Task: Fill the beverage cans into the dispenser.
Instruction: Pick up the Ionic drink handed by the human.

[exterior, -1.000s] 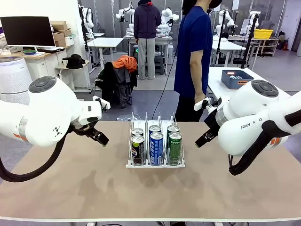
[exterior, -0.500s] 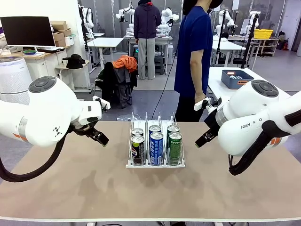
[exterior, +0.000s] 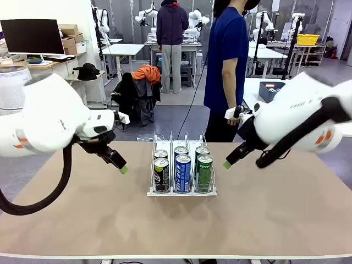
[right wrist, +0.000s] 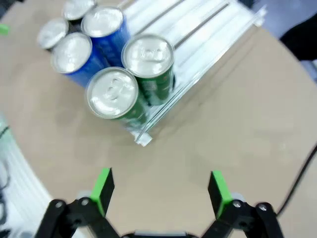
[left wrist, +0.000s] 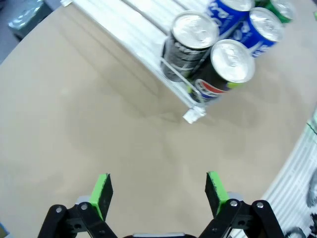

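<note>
Dispenser (exterior: 181, 193): white base, three narrow lanes, thin clear dividers; sits mid-table (exterior: 82, 220), lanes running near to far.

Six slim cans, silver tops, all upright, two per lane, filling the near half of each.
- Left lane: black cans (exterior: 161, 175).
- Middle: blue cans (exterior: 182, 173), white lettering.
- Right: green cans (exterior: 204, 172).

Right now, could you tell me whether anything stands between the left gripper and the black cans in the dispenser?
Nothing loose does. In the left wrist view, bare table lies between the open left gripper and the black cans. The dispenser has a clear side wall running along them.
</note>
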